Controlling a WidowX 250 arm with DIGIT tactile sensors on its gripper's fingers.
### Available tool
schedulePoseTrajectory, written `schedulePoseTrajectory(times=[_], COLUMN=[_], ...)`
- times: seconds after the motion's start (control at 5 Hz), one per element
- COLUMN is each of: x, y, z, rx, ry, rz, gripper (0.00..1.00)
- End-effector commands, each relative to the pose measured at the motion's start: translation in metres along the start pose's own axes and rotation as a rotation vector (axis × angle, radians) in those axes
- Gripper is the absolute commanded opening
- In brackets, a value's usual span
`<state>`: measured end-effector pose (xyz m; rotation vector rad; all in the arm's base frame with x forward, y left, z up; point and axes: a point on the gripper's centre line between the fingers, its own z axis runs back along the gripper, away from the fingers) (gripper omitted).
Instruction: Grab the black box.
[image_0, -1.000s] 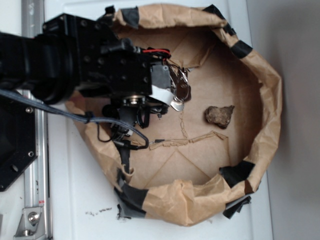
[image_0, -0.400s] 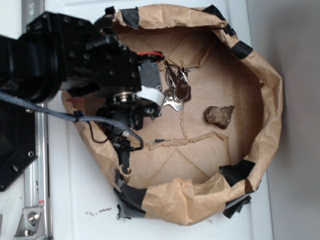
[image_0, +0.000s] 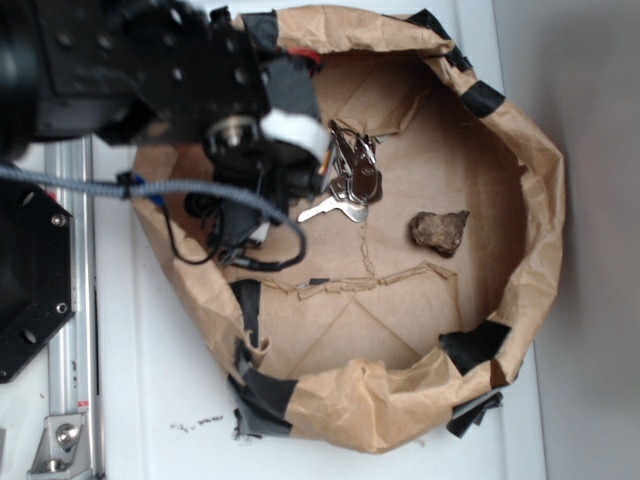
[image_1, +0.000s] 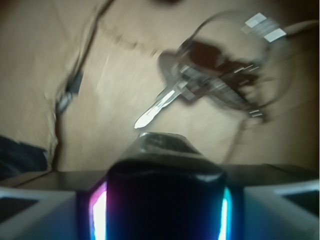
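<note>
Your hand is clamped on the black box, held above the brown paper near the desk's top-left corner, just beside the keys; a stone lies apart.

Black boxy robot arm with screws, a white band, red wires and looping black cables.

glossy black box — between lit pads

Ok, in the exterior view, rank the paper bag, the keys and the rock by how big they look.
1. Paper bag, by far the largest; it holds the others.
2. Keys, partly hidden behind the arm.
3. Rock.
Keys and rock look close in size, so that order is unsure.
</note>
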<state>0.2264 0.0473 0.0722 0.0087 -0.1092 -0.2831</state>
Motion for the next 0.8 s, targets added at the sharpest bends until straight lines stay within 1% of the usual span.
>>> schedulePoseTrajectory(times=[0.0,0.2,0.4,0.6], x=[0.036,0.049,0.051,0.050], y=[-0.006,-0.024,-0.031,-0.028], z=[0.070,0.069,0.064,0.059], rx=[-0.154,-0.153,-0.138,-0.085], ry=[-0.143,-0.059,0.024,-0.002], rz=[0.022,0.137,0.161,0.129], gripper=[0.00,0.00,0.00,0.00])
